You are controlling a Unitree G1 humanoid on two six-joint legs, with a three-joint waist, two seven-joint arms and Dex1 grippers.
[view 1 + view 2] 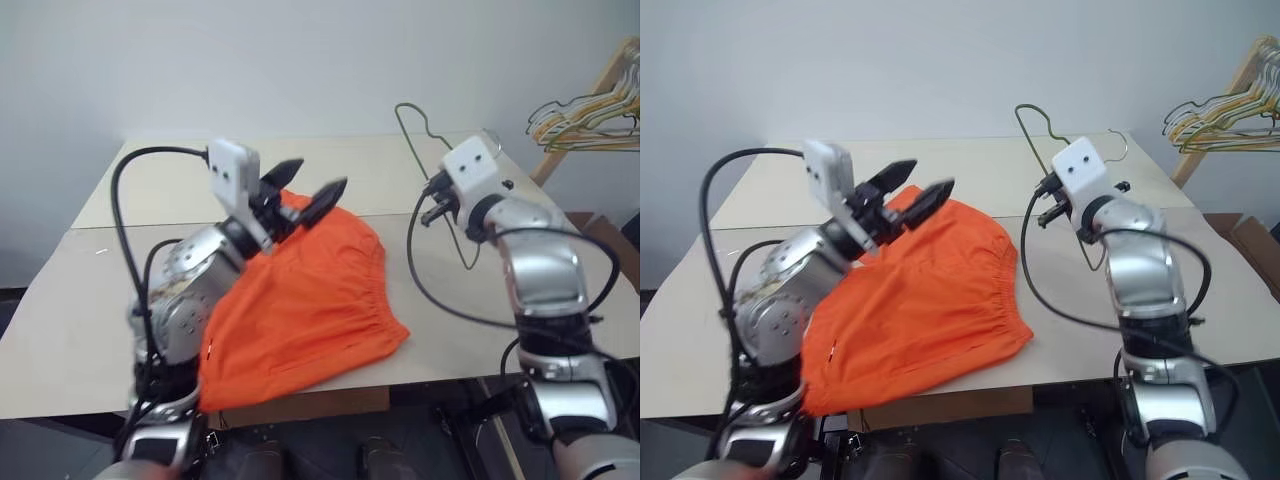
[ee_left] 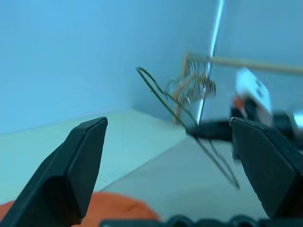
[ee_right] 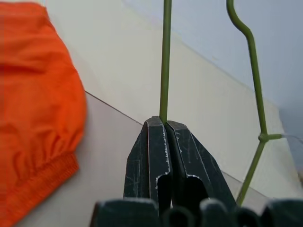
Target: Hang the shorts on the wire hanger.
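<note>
1. The shorts point(image 1: 300, 305) are spread flat on the table point(image 1: 70, 310), their near edge reaching the table's front edge and their gathered waistband turned toward the right arm.
2. The left gripper point(image 1: 305, 195) is held above the far left part of the shorts, its two black fingers spread wide apart, with nothing between them.
3. No contact between the left gripper and the shorts can be made out.
4. The right gripper point(image 3: 165, 125) is clenched on the hanger point(image 1: 425, 150), one thin green wire of it being pinched between the fingertips, as seen in the right wrist view.
5. The hanger is held raised over the table to the right of the shorts and apart from them, its hook pointing off to the right.
6. A bunch of pale hangers point(image 1: 590, 115) is seen on a wooden rack point(image 1: 600, 85) at the far right, beyond the table.
</note>
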